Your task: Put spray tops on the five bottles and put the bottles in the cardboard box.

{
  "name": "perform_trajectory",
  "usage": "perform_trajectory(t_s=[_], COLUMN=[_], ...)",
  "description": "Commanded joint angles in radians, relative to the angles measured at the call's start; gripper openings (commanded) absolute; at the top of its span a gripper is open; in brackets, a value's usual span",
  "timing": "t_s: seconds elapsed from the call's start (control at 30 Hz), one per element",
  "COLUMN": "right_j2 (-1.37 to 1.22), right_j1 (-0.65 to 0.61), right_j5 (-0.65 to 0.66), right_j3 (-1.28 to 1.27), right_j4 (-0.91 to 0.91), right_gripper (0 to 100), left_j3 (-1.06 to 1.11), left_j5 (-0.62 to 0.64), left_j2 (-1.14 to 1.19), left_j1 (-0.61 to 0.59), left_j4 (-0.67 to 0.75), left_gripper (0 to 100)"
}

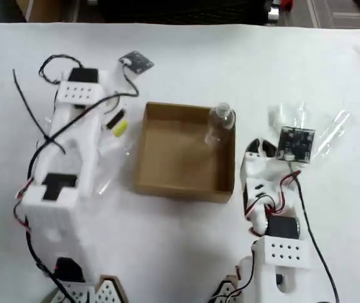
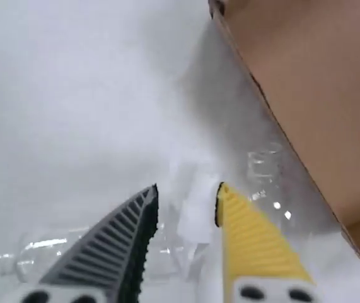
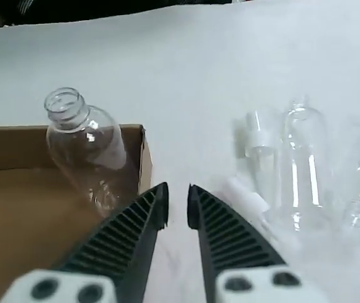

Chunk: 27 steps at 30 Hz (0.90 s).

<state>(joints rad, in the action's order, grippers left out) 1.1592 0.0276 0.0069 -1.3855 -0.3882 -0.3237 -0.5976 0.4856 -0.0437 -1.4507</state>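
The cardboard box [image 1: 181, 188] lies in the middle of the table. One clear bottle [image 1: 219, 124] without a top stands in its far right corner, tilted a little [image 3: 86, 144]. Beside the box's left wall [image 2: 306, 95], my left gripper [image 2: 187, 189] is open, its grey and yellow fingers straddling a white spray top [image 2: 195, 218] that lies on the table. A clear bottle [image 2: 34, 249] lies close by. My right gripper [image 3: 178, 189] is just right of the box, open by a narrow gap with nothing in it. More clear bottles [image 3: 302, 161] and a spray top [image 3: 258, 142] lie beyond it.
A small black board [image 1: 295, 142], my right arm's wrist camera, is above the clear bottles and plastic at the right. Another dark board [image 1: 136, 61], my left arm's wrist camera, is at the back left. Cables run over the left arm [image 1: 66, 136]. The table's far edge is at the top of the high view.
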Motion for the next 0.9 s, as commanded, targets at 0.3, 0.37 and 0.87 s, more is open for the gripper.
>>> perform_trajectory(t_s=[0.3,0.37,0.87], right_j2=[0.008,0.008,0.008], right_j1=[-0.007,-0.007,-0.010], right_j5=[0.038,0.040,0.041], right_j3=[-0.003,-0.003,-0.003], right_j4=[0.064,0.064,0.064], right_gripper=[3.9,3.9,3.9], left_j3=[-0.503,-0.528,-0.440], left_j5=[-0.057,-0.057,-0.123], left_j2=[0.355,0.363,0.374], left_j1=[-0.036,-0.042,-0.045], left_j4=[-0.327,-0.334,-0.313], left_gripper=[15,15,15])
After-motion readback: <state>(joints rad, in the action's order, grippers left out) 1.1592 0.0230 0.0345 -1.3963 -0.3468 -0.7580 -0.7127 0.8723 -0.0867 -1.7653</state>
